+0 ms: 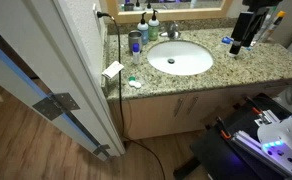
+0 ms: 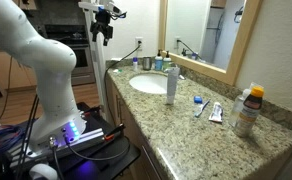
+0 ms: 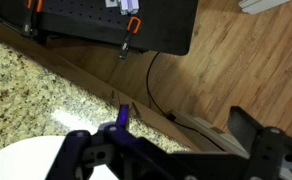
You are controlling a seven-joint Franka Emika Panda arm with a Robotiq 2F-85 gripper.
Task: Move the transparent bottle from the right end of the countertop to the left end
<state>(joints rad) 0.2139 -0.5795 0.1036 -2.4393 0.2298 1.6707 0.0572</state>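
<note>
The transparent bottle (image 1: 136,72) looks like a small, short see-through bottle. It stands toward the back at the left end of the granite countertop (image 1: 221,68), in front of the dark tumbler (image 1: 134,42). My gripper (image 1: 246,42) hangs high in the air, far from the bottle, and also shows in an exterior view (image 2: 104,38). In the wrist view the gripper (image 3: 176,150) is open and empty, looking down on the countertop's front edge (image 3: 26,85) and the wood floor. The bottle is out of the wrist view.
A white oval sink (image 1: 180,58) sits mid-counter with a faucet (image 1: 172,30) behind it. A tall slim bottle (image 2: 171,82) stands by the sink. An orange-capped bottle (image 2: 248,110), a tube (image 2: 216,112) and a small blue item (image 2: 198,100) lie at the other end. A door (image 1: 46,70) stands at the left.
</note>
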